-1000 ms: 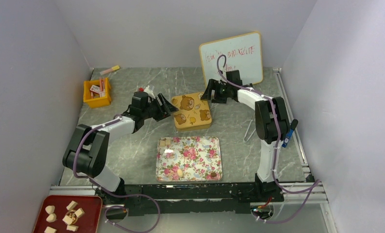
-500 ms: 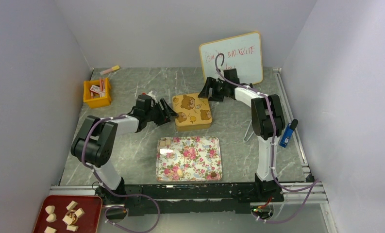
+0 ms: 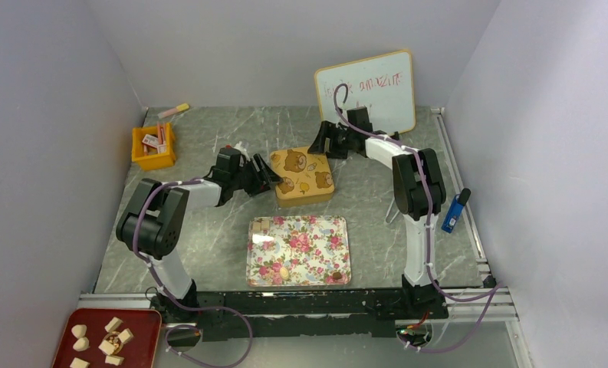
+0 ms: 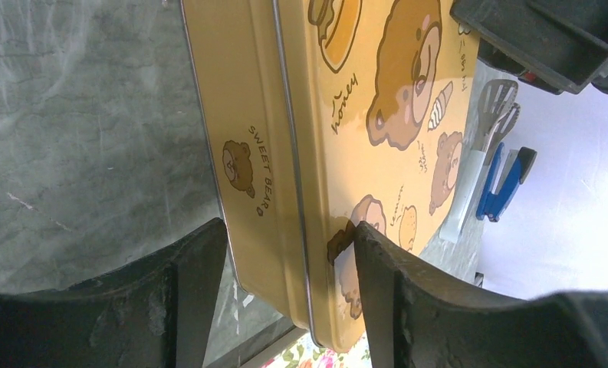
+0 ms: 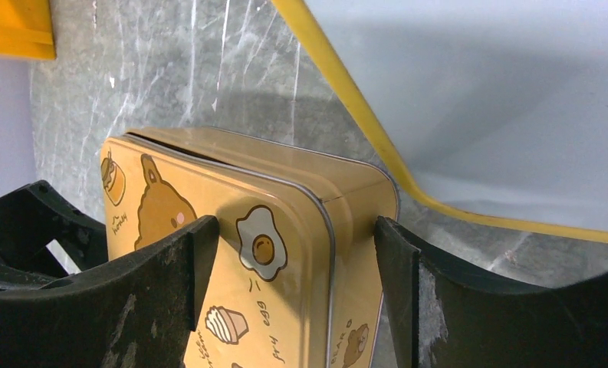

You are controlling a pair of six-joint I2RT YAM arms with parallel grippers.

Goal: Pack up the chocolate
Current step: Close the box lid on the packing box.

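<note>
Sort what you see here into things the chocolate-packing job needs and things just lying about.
Belongs to the job: chocolate pieces on the red tray and the floral tray; yellow bear tin, with the left gripper and right gripper open around its corners.
Lying about: orange bin of packets; whiteboard; blue tool.

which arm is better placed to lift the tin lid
Right, probably: the right claw is open around the bear tin's far corner, lid seam between its fingers. The left claw straddles the near corner, one finger over the lid.
</note>
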